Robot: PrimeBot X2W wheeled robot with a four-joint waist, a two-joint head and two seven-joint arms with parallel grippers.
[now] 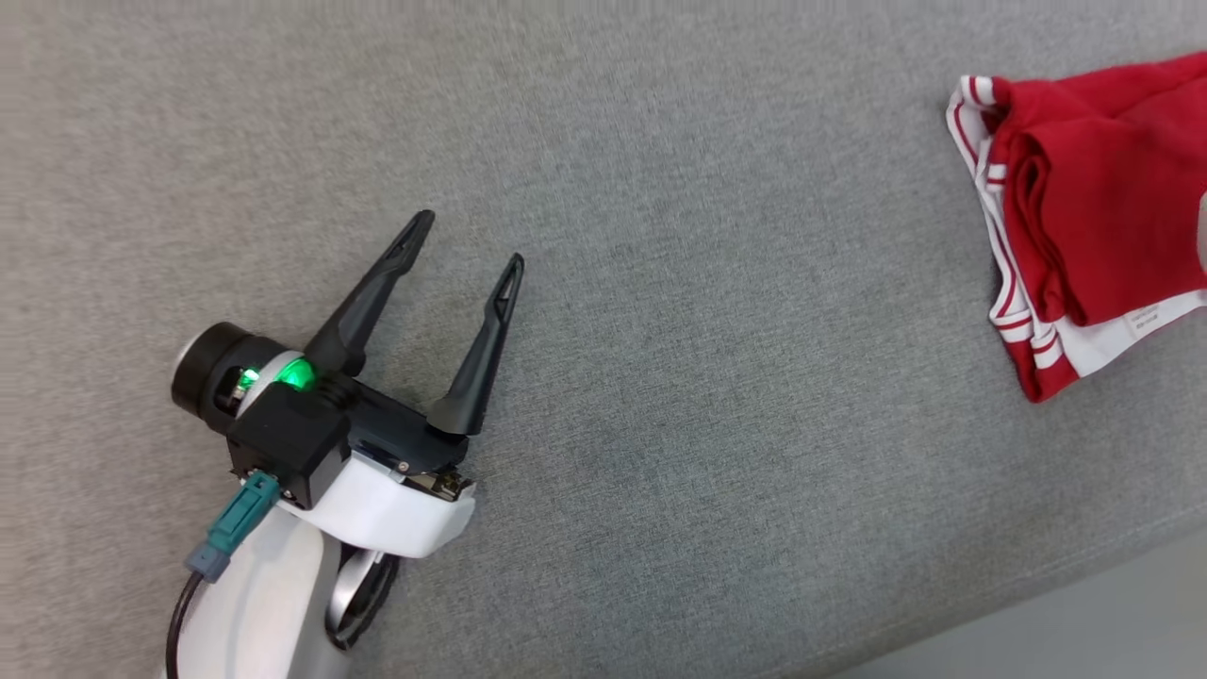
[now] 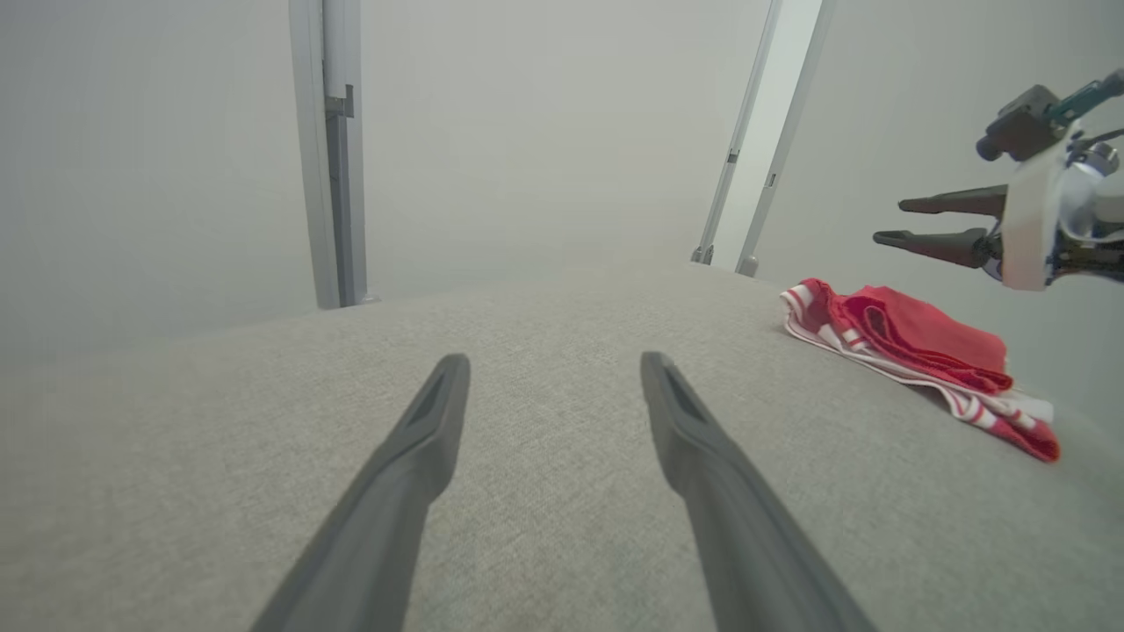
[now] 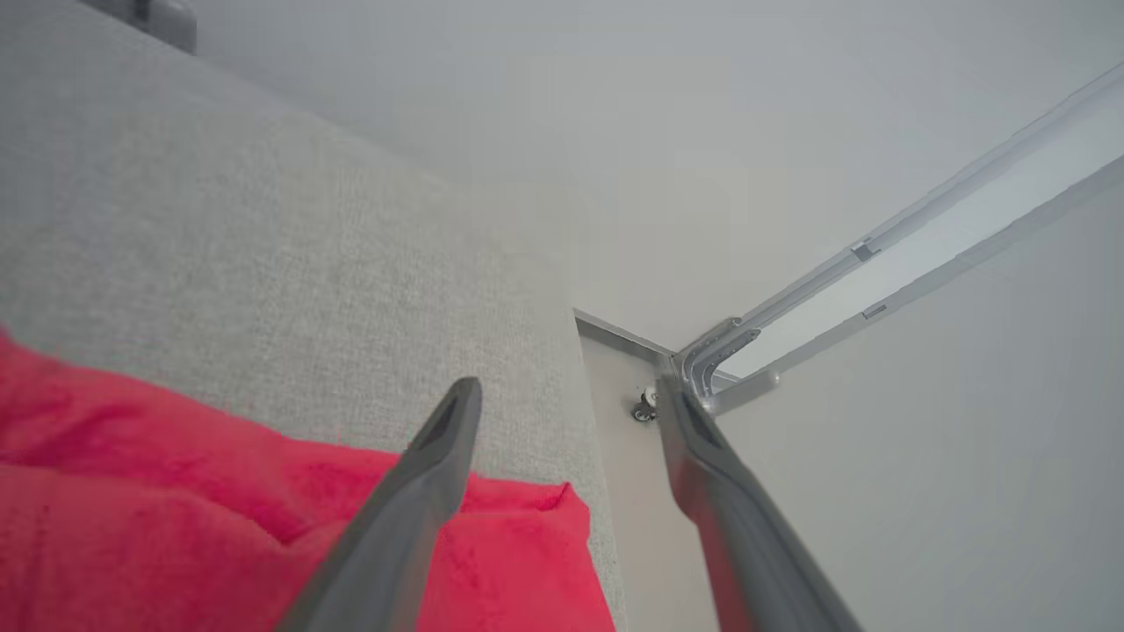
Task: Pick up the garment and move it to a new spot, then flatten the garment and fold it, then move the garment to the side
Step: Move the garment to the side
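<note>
Right hand (image 3: 571, 391): fingers stood wide apart with nothing between them; it hung just above the garment, seen from the side in the left wrist view (image 2: 889, 222).
Garment (image 1: 1103, 207): red with white striped trim, lying in folded layers at the right end of the bench, held by neither hand.
Garment, long axis: the striped edge ran near-to-far in the head view; the frame's right edge cut off the rest, so the full length could not be told.
Garment, margin: one red corner (image 3: 176, 527) lay close to the bench's edge, under the right hand's fingers.
Deciding relation: the garment lay directly below the right hand and well apart to the right of the left hand; the right arm was plainly the nearer.
Left hand (image 1: 470, 241): fingers spread wide and empty, low over bare grey cloth, pointing across the bench.
Bench (image 1: 707, 283): grey woven covering.
Count: one garment; two hands; one bench.
Stage, as judged: fold made and the garment set aside, so probably only clearing the right hand remained.
</note>
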